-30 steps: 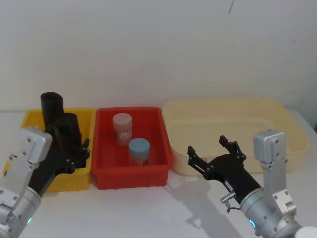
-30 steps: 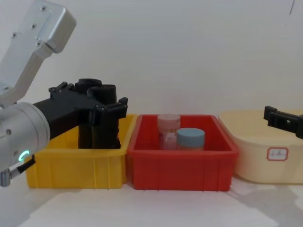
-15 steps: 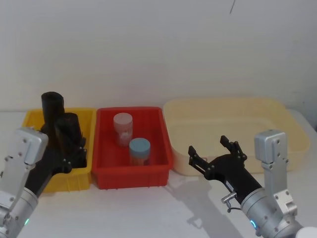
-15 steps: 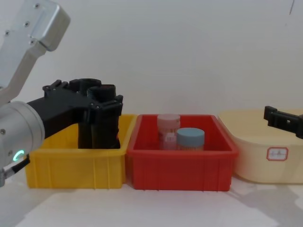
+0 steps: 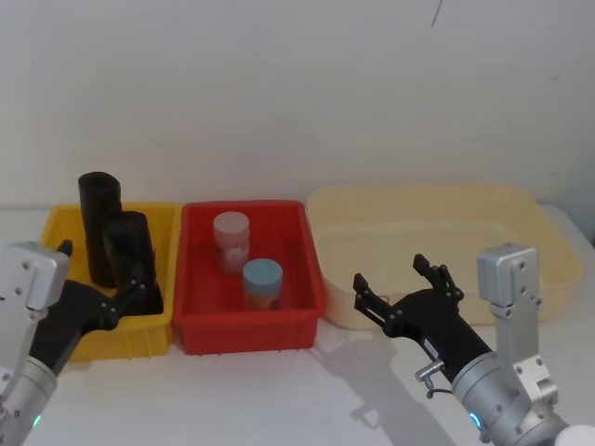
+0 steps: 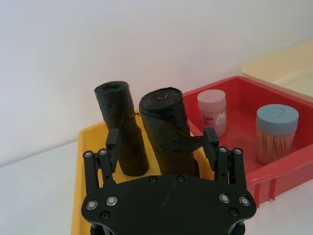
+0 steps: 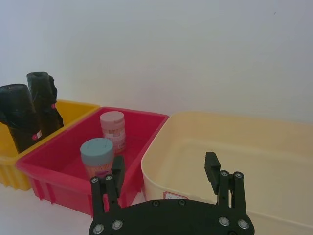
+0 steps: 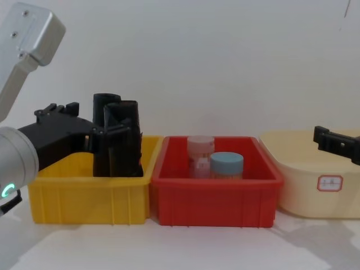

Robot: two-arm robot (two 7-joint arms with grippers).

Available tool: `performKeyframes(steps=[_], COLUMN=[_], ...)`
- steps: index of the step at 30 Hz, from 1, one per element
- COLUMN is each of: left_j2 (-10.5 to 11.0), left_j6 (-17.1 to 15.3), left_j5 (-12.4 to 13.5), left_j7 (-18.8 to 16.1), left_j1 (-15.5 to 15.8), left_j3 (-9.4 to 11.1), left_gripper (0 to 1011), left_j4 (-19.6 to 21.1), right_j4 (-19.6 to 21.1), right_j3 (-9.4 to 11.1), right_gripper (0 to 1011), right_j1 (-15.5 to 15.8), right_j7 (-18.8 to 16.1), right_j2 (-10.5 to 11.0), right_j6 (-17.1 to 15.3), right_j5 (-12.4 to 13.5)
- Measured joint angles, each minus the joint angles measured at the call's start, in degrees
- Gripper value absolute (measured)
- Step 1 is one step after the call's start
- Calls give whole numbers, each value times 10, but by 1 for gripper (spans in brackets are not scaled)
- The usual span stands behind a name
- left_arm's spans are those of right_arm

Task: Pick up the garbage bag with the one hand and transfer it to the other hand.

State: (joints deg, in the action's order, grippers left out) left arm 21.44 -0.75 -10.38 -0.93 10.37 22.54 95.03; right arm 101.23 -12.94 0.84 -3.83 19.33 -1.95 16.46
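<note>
Thick, smooth black garbage bag roll (image 6: 168, 128) stands upright in yellow plastic bin (image 5: 149, 334), just ahead of left hand (image 6: 162, 142), whose fingers are spread wide and grip nothing. Thinner bumpy black roll (image 6: 122, 126) stands just beside it. Right hand (image 5: 390, 274) is open, in front of cream plastic tub (image 5: 539, 232).

Garbage bag (image 8: 128, 151) base behind yellow bin (image 8: 84, 198) wall, right gripper (image 8: 336, 143) cropped
</note>
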Motion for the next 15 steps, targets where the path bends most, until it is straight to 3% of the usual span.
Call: performKeyframes(steps=[15], left_j2=[-20], left_j6=[5], left_j5=[-19], left_j7=[33], left_j1=[25], left_j3=[-6], left_gripper=[1002], left_j4=[-46], right_j4=[0], right_j3=[0], right_gripper=[1001], right_j1=[0], right_j7=[0], right_j2=[0], right_j6=[0], right_j5=[0])
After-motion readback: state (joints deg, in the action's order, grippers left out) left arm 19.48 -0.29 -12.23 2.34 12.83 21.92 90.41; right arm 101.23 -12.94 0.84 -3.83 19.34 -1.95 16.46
